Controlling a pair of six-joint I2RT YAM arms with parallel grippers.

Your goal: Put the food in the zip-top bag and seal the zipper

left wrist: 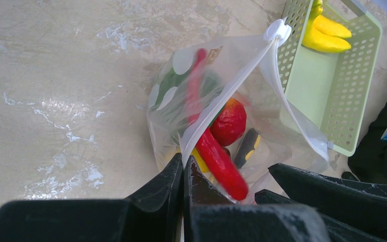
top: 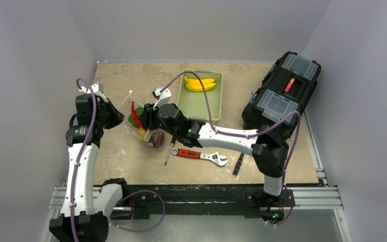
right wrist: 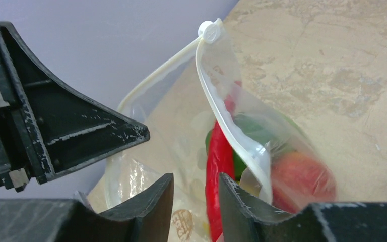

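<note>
— Where's the bag [top: 133, 126]?
— Just left of the basket [top: 201, 108], mouth open, with a chili [left wrist: 216, 156] and other food inside. The left gripper [left wrist: 184, 165] is clenched on the zipper [left wrist: 232, 91].
— And the right gripper [right wrist: 194, 199]?
— It's at the mouth, jaws narrowly apart. I can't tell if it grips the film.
— Which step?
— Sealing, I'd say, since both grippers are at the bag's mouth. Next, run the slider [left wrist: 277, 31] across.

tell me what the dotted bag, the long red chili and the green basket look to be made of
The bag looks like thin clear plastic film: it creases and is see-through. The red chili is probably hard moulded plastic, glossy, with bright highlights. The green basket seems rigid matte plastic, given its even rows of moulded holes.
</note>
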